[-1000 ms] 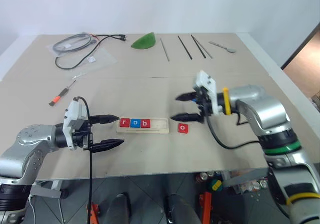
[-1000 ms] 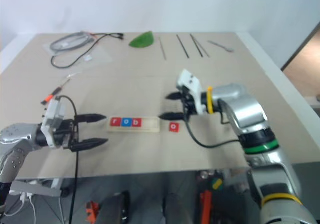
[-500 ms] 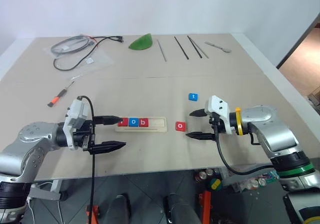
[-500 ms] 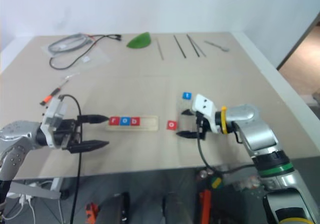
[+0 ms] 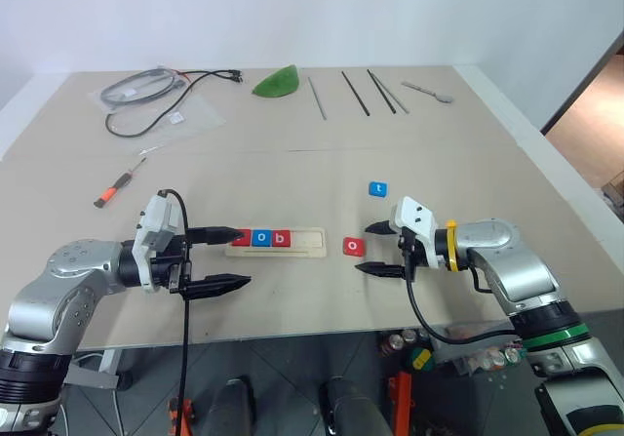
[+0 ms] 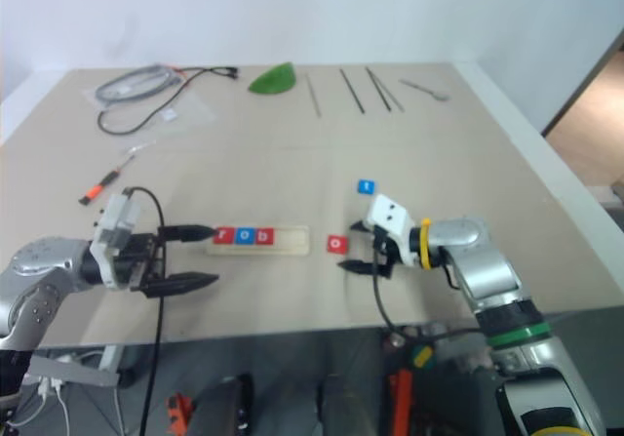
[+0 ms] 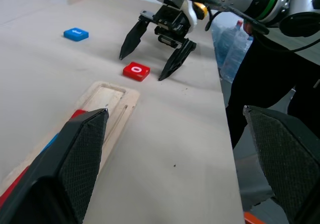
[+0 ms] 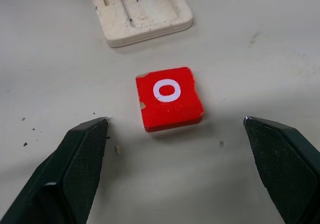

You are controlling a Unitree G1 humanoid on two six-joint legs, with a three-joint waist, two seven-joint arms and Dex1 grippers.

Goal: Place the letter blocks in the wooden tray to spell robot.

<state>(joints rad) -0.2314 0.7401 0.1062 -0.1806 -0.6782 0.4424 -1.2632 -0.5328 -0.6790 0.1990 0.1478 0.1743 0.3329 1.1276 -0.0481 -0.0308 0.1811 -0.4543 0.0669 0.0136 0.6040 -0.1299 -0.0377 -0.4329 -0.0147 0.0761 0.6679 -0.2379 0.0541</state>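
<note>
Wooden tray [image 5: 276, 242] lies flat on the table [image 5: 292, 173], long side running left to right, near the front edge. Three letter blocks sit in its left part, side by side: red r [image 6: 224, 234], blue o [image 5: 261, 237], red b [image 5: 280, 238]. In the left eye view the r is partly hidden by the left gripper's upper finger. The right end of the tray groove is bare wood.

Red o tile [image 5: 353, 247] lies flat on the table just beside the tray's right end, not touching it. Blue t tile [image 5: 378, 189] lies farther back and to the right, well apart from the tray.

Right gripper [image 5: 377, 249] is low over the table, pointing left toward the red o tile, its jaws spread wide. One fingertip is behind the tile and one in front of it; in the right wrist view the tile sits between the two tips with table showing on either side, no contact. It holds nothing.

Left gripper [image 5: 236, 257] is at the tray's left end, pointing right, jaws spread wide, nothing between them. Upper finger lies over the tray's left end; lower finger is in front of the tray.

Far side of the table: black cable [image 5: 156, 90], green leaf-shaped piece [image 5: 278, 82], thin rods [image 5: 356, 93], spoon [image 5: 429, 91]. Screwdriver with orange handle [image 5: 119, 183] lies on the left
</note>
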